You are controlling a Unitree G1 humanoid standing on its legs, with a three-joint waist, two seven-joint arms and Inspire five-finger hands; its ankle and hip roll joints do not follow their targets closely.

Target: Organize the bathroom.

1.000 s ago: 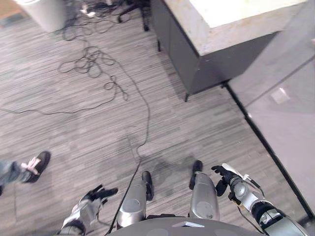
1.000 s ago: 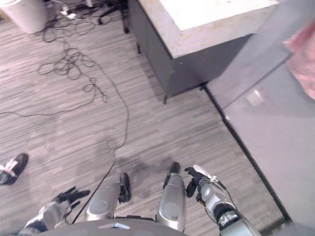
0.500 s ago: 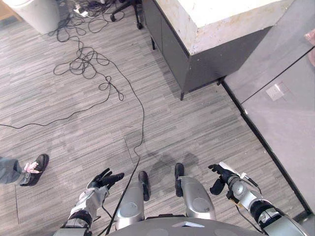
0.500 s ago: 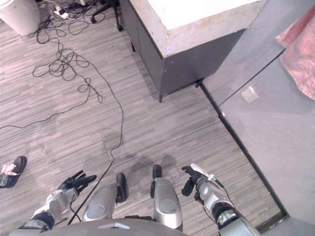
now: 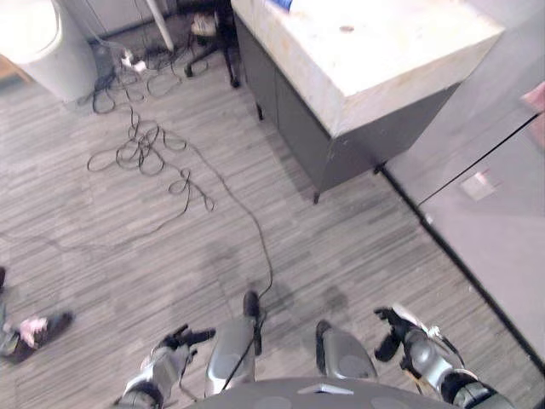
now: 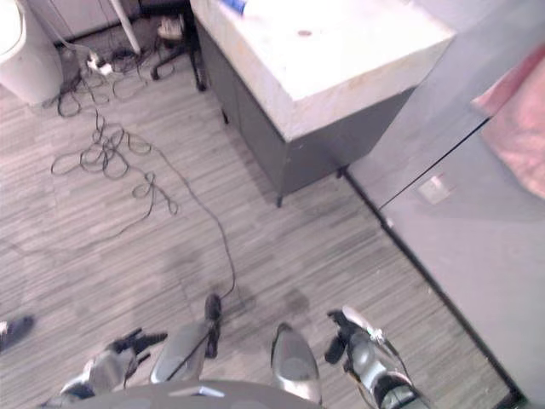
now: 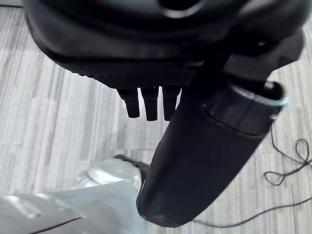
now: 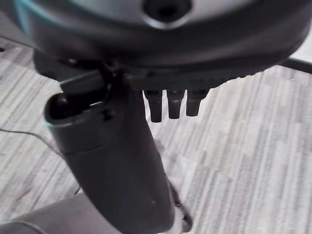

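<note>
Risk: tangled cables [image 5: 145, 153] trail across the wood-look floor [image 5: 358, 247] from upper left toward bottom centre; walking on could snag them.

The left hand [image 5: 174, 345], bottom left, and right hand [image 5: 393, 328], bottom right, hang with fingers relaxed, holding nothing.

The vanity surface [image 5: 375, 51], upper centre-right, carries a blue item [image 5: 281, 4] at the top edge.

A white toilet [image 5: 47, 47] stands upper left; a person's shoe [image 5: 34, 332] lies lower left.
</note>
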